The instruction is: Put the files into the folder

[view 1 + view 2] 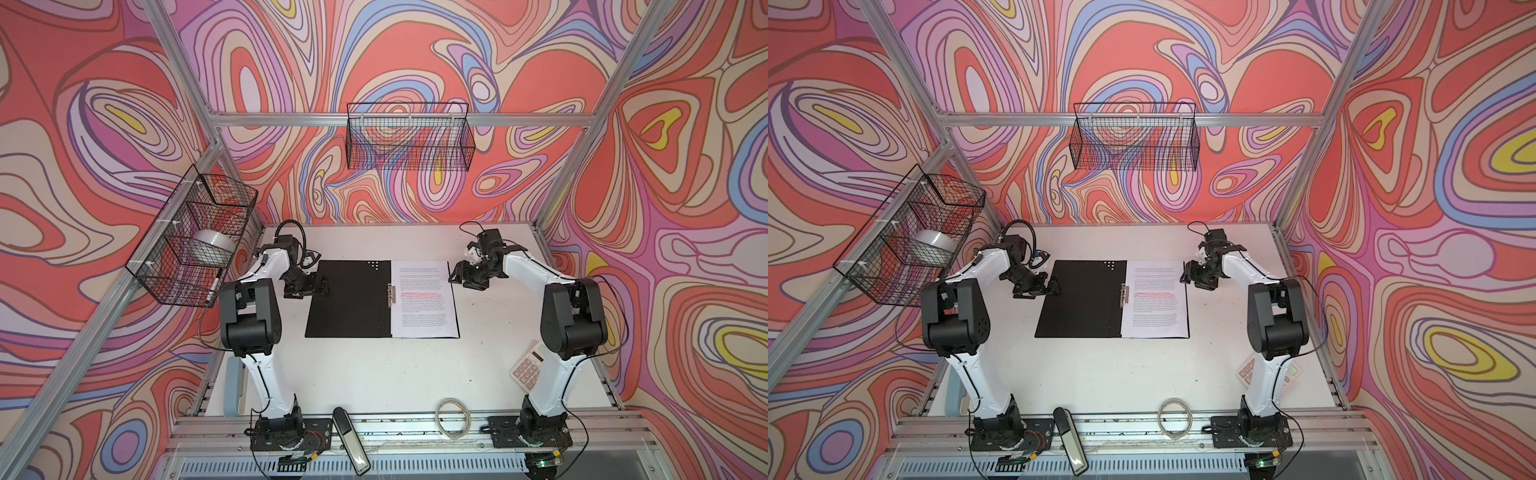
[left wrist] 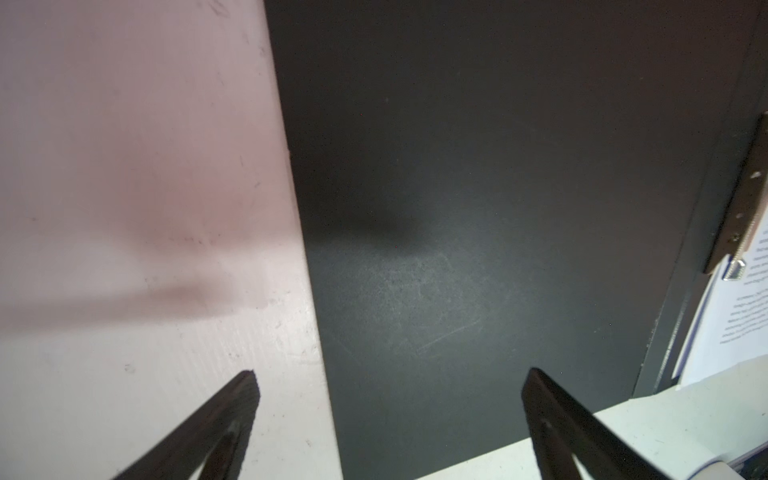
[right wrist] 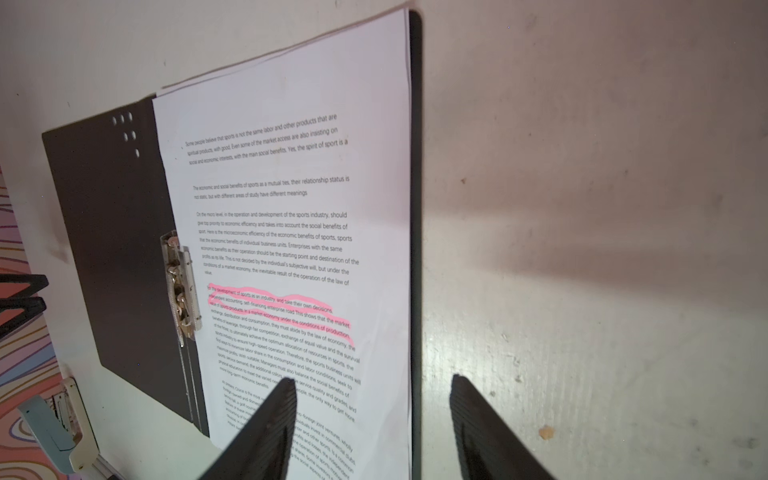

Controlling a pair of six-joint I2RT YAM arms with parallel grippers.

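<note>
The files (image 1: pixel 424 299) lie as a thin stack on the right inner half of the folder (image 1: pixel 349 299). The folder is spread open and flat on the table (image 1: pixel 374 374), in its far half and about midway between its left and right edges. The metal spine clip (image 1: pixel 390 295) runs beside the sheets' inner edge; whether it presses on them I cannot tell. The top sheet shows dense print with pink highlighting, and in the right wrist view a lower sheet peeks out slightly askew at one short edge. I judge these sheets light, limp and apt to slide over one another. Lying flat, they offer almost nothing to pinch, so they are better nudged square by their edges than lifted. The folder's black cover looks thin but stiffer, and its bare left flap has a free long edge, the sensible place to take hold and swing it over the paper. The left gripper (image 1: pixel 316 284) sits at that edge, low and spread wide across it, grasping nothing. The right gripper (image 3: pixel 374 380) hangs by the folder's far right corner with its jaws apart. They span the outer edge of paper and cover, and nothing is caught between them.
</note>
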